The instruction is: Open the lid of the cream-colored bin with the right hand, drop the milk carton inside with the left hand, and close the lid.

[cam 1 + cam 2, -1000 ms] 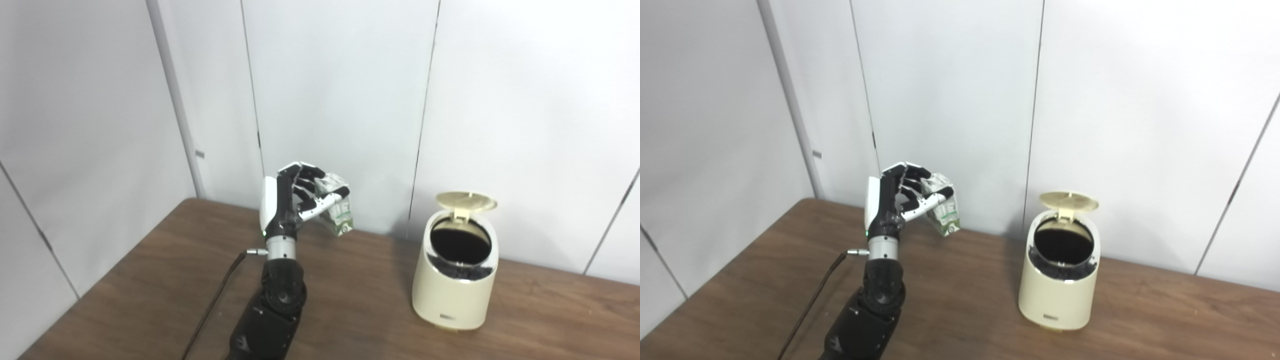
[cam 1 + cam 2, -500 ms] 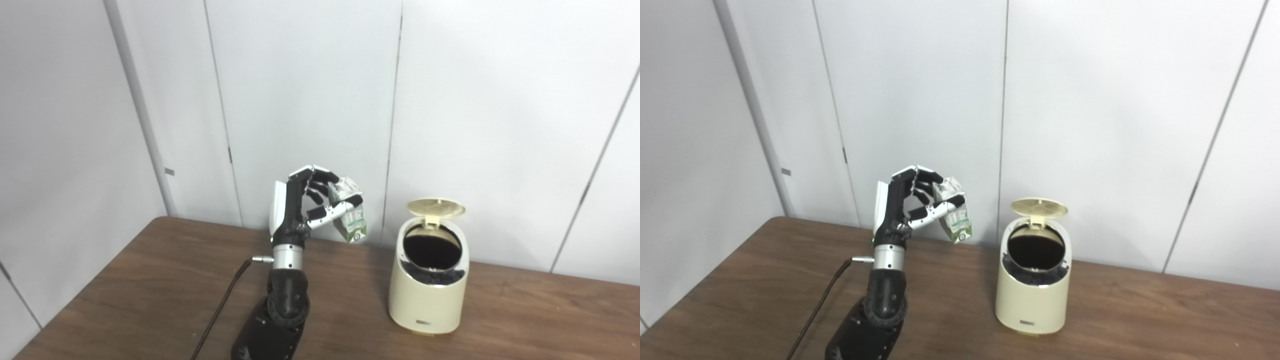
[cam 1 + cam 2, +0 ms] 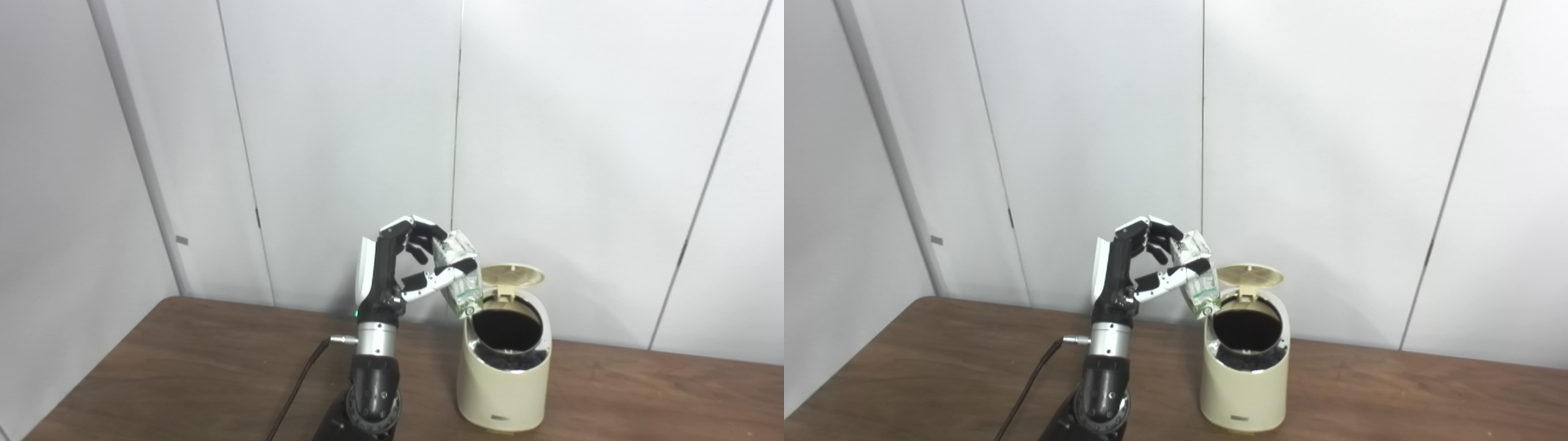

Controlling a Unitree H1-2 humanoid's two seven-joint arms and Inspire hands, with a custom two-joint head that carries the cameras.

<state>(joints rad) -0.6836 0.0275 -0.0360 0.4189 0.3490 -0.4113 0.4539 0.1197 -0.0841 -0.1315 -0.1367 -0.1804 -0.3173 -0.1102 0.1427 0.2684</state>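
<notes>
The left hand [image 3: 401, 269] is raised upright on its forearm, fingers curled over from above and thumb pressing from below, pinching the milk carton [image 3: 458, 275] between them. The grip sits on the carton's upper half, near the folded gable, so the lower end hangs free and tilts down toward the bin.

The carton looks small, with creases in its top, which suggests it is empty or nearly so: light, thin-walled paperboard that gives under pressure rather than resisting it. Its coated surface is likely a little slick, so a hold across two opposite flat faces, as here, seems safer than one on the edges or the crumpled gable. Too hard a squeeze would probably just collapse it further, which matters little for something being thrown away.

The carton's bottom corner hangs just above the near-left rim of the cream-colored bin [image 3: 502, 386], at the edge of the dark opening [image 3: 503, 327] rather than over its middle. The lid [image 3: 513, 275] stands raised at the back on its hinge, just beside the carton.

Being so light, the carton may well catch the rim and tip outward if released from here; carrying it further over the opening would likely help. The bin stands on the brown tabletop [image 3: 184, 367]. The right hand is out of view.
</notes>
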